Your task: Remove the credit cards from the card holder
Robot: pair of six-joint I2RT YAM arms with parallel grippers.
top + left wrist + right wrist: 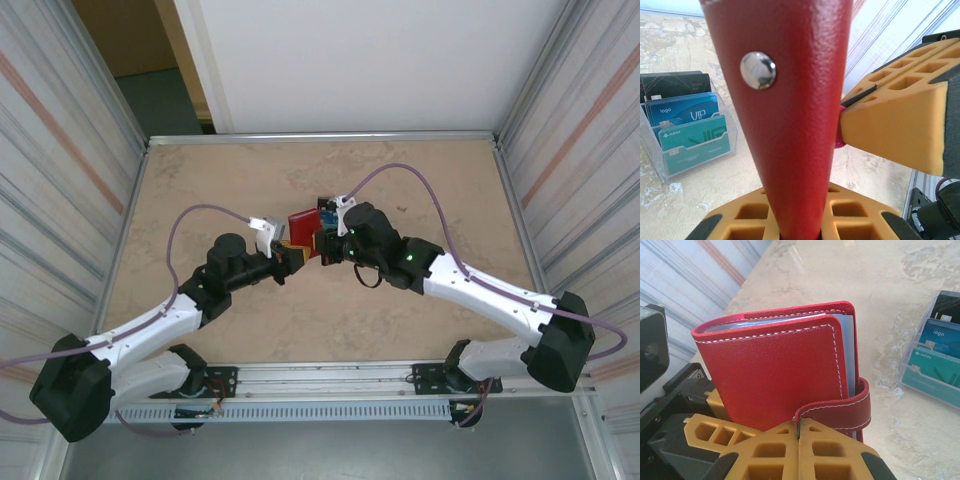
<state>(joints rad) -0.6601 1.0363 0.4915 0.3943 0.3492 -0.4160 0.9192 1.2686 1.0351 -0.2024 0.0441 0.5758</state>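
- Right wrist view: one red card holder (775,375), closed, held upright just beside the clear card stand (655,160).
- The right gripper (799,440) is squeezed fully together, and the end of the snap tab (840,412) looks caught in it.
- The left gripper (795,225) is narrow, clamped on the holder's bottom edge, with the metal snap stud (758,70) facing its camera.
- Handling guess: it's light, with soft grained covers that'll flex, so a hold low on the folded edge seems sensible. The tab is thin and floppy, so a pull on it should pop the snap.
- The pale sleeves (851,355) look slick. Cards inside would be stiff and thin, best pinched by an exposed edge.
- Count: one holder, one tab, one stud. In the stand I count at least five credit cards (690,120), dark at the back and blue then teal in front, overlapping. Can't tell how many are inside the holder.
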